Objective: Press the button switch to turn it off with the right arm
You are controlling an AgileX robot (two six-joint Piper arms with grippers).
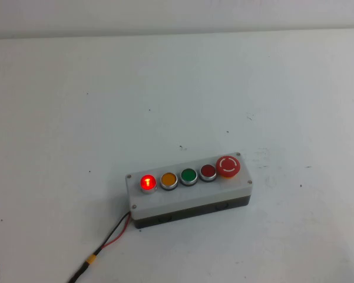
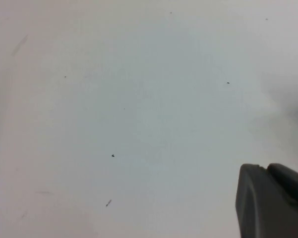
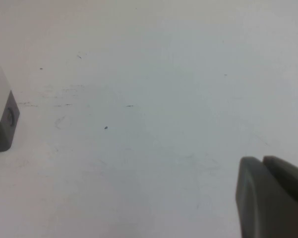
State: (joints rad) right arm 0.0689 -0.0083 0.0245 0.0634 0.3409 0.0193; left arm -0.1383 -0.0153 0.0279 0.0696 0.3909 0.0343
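Note:
The button switch (image 1: 148,183) is the small round red button with a silver collar at the left end of the grey box (image 1: 182,203). It glows bright red. Neither arm shows in the high view. In the right wrist view my right gripper (image 3: 262,159) hangs over bare white table with its dark fingers pressed together and nothing between them. One corner of the grey box (image 3: 0,114) shows at that view's edge, well away from the fingers. In the left wrist view my left gripper (image 2: 265,167) is shut and empty over bare table.
In the row after the lit button come an orange button (image 1: 169,179), a green button (image 1: 189,175), a dark red flat button (image 1: 208,171) and a big red mushroom button (image 1: 228,165). Red and black wires (image 1: 115,233) run off the box's left front corner toward the near edge.

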